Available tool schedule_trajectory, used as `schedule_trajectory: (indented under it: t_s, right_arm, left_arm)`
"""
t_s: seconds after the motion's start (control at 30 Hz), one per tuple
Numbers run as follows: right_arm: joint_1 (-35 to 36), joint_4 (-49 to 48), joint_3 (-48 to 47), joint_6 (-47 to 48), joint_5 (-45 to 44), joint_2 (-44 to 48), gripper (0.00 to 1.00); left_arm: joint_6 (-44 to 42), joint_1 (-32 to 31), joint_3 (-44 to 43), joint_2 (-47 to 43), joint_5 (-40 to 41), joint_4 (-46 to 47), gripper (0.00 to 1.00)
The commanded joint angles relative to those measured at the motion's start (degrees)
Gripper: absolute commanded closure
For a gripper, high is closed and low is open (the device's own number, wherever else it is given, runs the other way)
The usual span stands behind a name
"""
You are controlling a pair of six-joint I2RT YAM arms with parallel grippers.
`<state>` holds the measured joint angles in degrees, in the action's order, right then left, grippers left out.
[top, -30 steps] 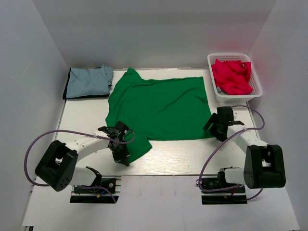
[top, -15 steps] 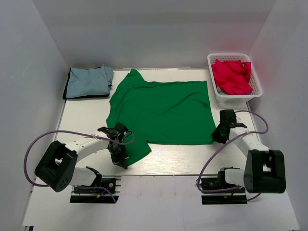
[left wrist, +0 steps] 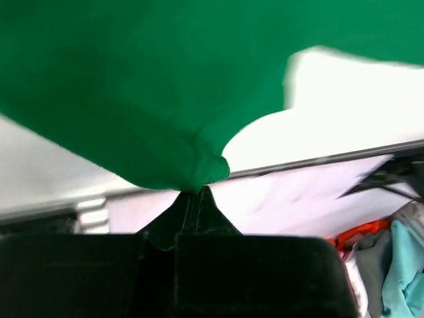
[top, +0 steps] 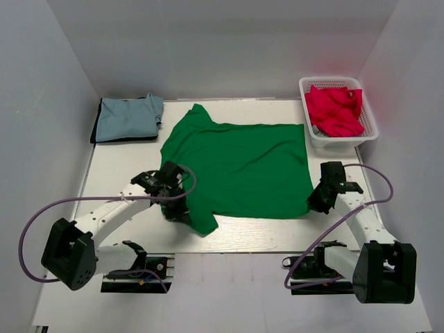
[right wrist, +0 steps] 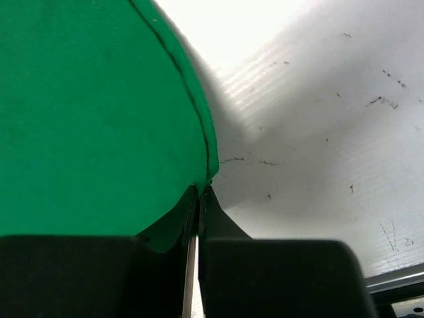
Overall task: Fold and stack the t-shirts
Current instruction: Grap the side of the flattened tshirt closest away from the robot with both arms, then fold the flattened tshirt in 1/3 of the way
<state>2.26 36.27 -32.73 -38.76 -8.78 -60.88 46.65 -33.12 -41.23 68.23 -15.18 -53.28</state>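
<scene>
On the table (top: 118, 166), the left gripper (top: 175, 210) is clamped tight on the green t-shirt (top: 243, 163) at its near left edge; the right gripper (top: 316, 202) pinches its near right corner.

Arm links (top: 111, 212): white tubes
Joint housings (top: 68, 253): black, blocky
Cables (top: 83, 200): lilac, in long loops
Fingers (right wrist: 222, 226): matte black, tapering
Mounts (top: 135, 276): dark plates

The green shirt (top: 239, 166) is plain bright green, the grey-blue shirt (top: 127, 118) is pale and plain with a black edge showing beneath it, and the red shirts (top: 334, 111) are solid crimson. The basket (top: 338, 141) is white mesh and the table (top: 118, 173) is white. The arms (top: 114, 214) are white and black, with purple cables (top: 83, 200).
</scene>
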Motion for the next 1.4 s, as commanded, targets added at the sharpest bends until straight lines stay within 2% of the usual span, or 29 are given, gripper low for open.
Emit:
schedule_trajectory:
  t_s: [0.0,0.2,0.53,0.77,1.03,1.2,1.23,1.37]
  right_arm:
    - [0.1,-1.2,-3.9,1.1,1.3,-1.0,1.0]
    - [0.2,-1.9,-9.0,4.0,1.8,-4.1,1.0]
    - [-0.2,-3.2,-20.5,5.5,2.2,-13.5,1.0]
    - [-0.4,-3.1,-26.8,5.5,1.1,-19.3,1.0]
    - [-0.9,-0.5,-33.5,2.7,-1.7,-26.4,1.0]
    - [-1.6,2.2,-36.8,0.9,-3.8,-31.0,1.0]
    - [-3.4,2.7,-37.0,0.6,-4.1,-32.4,1.0]
    - [-4.3,2.9,-39.5,0.2,-2.2,-36.6,1.0]
  left_arm:
    - [-3.7,-0.2,-6.6,0.8,2.3,6.3,1.0]
    - [-6.2,1.0,-17.0,7.8,8.1,10.1,1.0]
    - [-7.9,1.5,-37.2,20.2,29.9,4.6,1.0]
    - [-9.9,2.0,-44.8,27.0,36.3,6.5,1.0]
    - [-13.2,4.5,-48.1,32.0,42.9,11.2,1.0]
    - [-14.3,6.9,-50.7,36.3,43.7,12.4,1.0]
    - [-14.3,7.8,-50.7,37.1,43.7,13.3,1.0]
    - [-16.0,9.1,-52.2,40.1,41.6,16.4,1.0]
